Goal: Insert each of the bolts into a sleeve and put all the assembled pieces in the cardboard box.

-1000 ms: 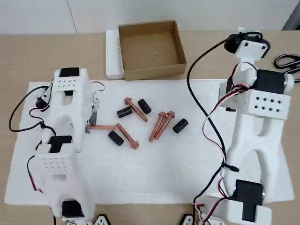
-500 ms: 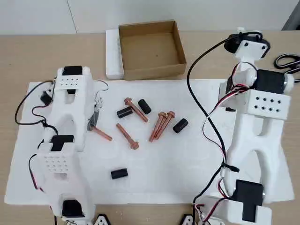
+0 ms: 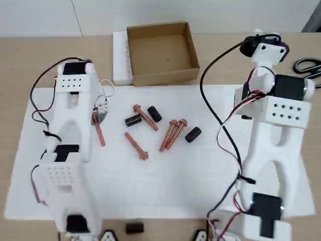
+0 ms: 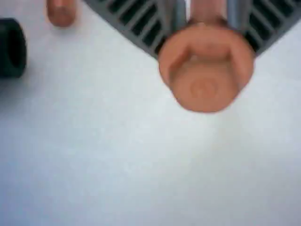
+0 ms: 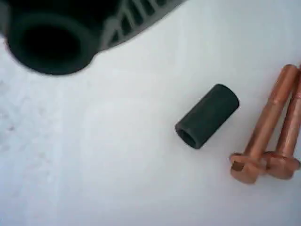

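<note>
The held bolt (image 3: 98,130) is clenched by its shank in the left end effector (image 3: 98,115), off the corner of the cardboard box (image 3: 160,78) nearest that arm, and its length runs away from the box. In the left wrist view we see its head just past the ribbed fingers (image 4: 136,23).

A second ago this bolt lay level across the white pad (image 3: 165,186), reaching toward a sleeve. Since then it has swung round, and that sleeve has shot off. We now find the stray sleeve (image 3: 134,228) on the bare desk (image 3: 45,55), past the pad edge farthest from the box and between the two arm bases. We judge that the insertion missed and that the push drove the sleeve off instead of seating the bolt.

The right end effector (image 5: 61,30) has not shifted. It appears closed on the gripped sleeve (image 5: 49,44), which we see end-on, and it waits off the box's other front corner, farther out.

Three loose sleeves (image 3: 193,134) and four loose bolts (image 3: 136,145) lie on the pad in front of the box, between the arms.

We count five bolts and five sleeves, so the stray one is still needed. It lies well apart from the box, down by the arm bases, where we think reaching it looks awkward. No bolt wears a sleeve yet.
</note>
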